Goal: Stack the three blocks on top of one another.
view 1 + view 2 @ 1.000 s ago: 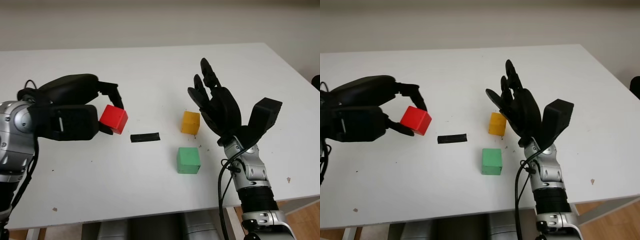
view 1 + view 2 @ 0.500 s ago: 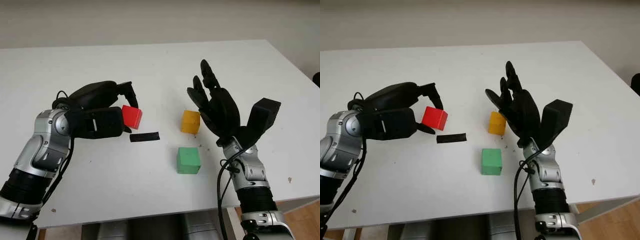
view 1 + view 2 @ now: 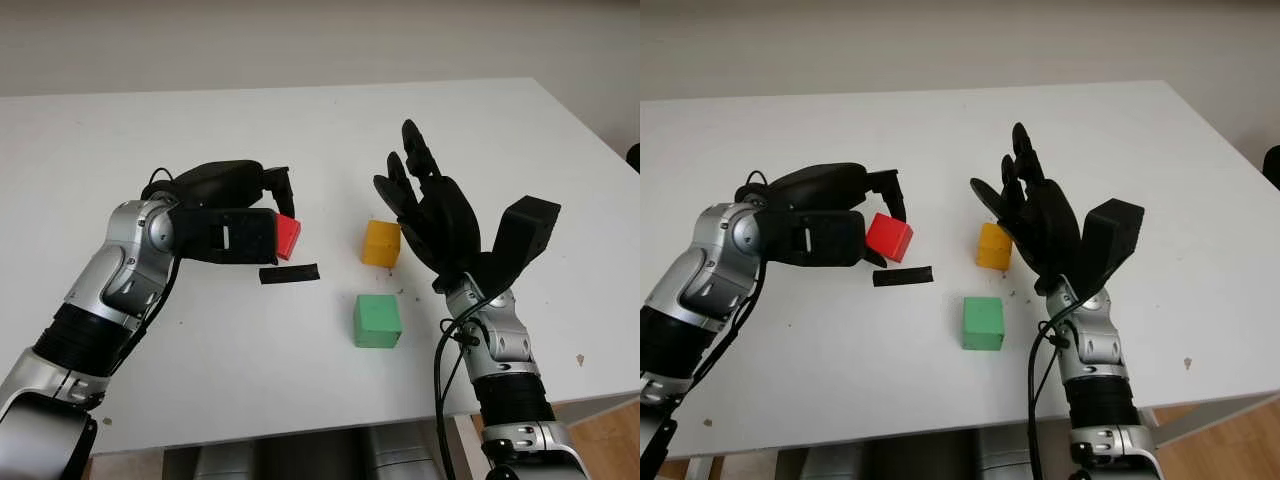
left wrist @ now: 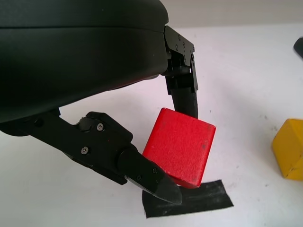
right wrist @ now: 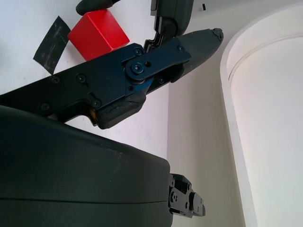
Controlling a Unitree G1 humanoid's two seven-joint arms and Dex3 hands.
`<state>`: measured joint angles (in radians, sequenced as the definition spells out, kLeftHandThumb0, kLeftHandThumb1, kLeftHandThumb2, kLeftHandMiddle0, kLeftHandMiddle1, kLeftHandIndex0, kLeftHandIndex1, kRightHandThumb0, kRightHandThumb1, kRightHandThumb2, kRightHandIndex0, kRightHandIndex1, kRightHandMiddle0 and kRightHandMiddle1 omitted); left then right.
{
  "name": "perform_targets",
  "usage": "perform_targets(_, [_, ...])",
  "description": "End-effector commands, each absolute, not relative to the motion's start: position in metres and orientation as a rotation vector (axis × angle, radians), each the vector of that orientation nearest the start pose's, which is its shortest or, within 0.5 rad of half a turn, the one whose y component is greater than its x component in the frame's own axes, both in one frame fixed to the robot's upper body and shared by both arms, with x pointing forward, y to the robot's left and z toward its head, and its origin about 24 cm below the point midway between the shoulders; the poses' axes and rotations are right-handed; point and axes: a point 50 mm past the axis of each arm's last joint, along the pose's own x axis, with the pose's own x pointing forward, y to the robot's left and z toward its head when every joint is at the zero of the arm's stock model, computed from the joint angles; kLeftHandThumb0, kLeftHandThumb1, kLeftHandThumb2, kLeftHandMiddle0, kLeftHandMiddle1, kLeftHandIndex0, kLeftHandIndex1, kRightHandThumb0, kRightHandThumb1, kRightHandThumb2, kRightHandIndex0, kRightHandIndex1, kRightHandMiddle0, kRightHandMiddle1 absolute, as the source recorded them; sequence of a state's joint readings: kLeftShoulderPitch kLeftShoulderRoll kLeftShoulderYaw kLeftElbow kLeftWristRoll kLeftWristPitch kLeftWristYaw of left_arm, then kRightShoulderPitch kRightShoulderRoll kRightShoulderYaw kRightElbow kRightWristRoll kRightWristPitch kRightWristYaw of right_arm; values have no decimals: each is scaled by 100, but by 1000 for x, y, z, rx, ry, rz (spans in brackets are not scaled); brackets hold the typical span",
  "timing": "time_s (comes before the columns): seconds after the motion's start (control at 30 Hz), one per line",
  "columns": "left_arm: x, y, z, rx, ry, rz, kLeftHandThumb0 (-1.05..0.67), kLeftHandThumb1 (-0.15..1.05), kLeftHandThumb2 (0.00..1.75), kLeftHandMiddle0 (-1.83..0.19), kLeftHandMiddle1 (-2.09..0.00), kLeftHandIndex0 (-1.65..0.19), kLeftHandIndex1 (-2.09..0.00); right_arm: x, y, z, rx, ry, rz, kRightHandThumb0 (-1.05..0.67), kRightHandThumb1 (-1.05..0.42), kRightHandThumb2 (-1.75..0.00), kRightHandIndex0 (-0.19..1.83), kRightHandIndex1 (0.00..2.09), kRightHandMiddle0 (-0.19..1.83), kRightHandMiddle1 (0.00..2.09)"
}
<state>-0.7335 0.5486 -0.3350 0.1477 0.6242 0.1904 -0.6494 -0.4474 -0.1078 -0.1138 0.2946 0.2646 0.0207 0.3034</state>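
Left robot hand [image 3: 250, 215] grips small red cube block [image 3: 287, 237], held just above black tape strip [image 3: 290, 274] on white table [image 3: 200, 130]. Yellow cube block [image 3: 381, 244] right of strip, green cube block [image 3: 377, 320] nearer. Right robot hand [image 3: 430, 215] open, raised beside yellow block.

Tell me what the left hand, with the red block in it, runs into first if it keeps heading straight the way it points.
Probably the yellow block. The left hand holds the red block above the black tape strip and points toward the yellow block; no other object lies between. Height is unclear, so it might pass over.
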Motion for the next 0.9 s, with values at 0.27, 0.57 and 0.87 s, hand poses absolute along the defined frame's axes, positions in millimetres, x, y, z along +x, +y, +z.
perform_targets(0.27, [359, 137, 196, 1364, 20, -564, -42, 95, 5, -13, -5, -36, -161, 332, -151, 115, 174, -203, 302, -88, -92, -5, -19, 0, -19, 1])
perform_targets(0.57, [361, 137, 191, 1398, 28, -567, -41, 97, 6, -13, -5, -33, -146, 330, -151, 114, 173, -200, 295, -88, -92, -5, -19, 0, -19, 1])
perform_targets(0.87, [362, 137, 186, 1372, 41, -590, -40, 98, 6, -13, -5, -37, -144, 328, -150, 113, 179, -198, 289, -87, -93, -5, -19, 0, -18, 2])
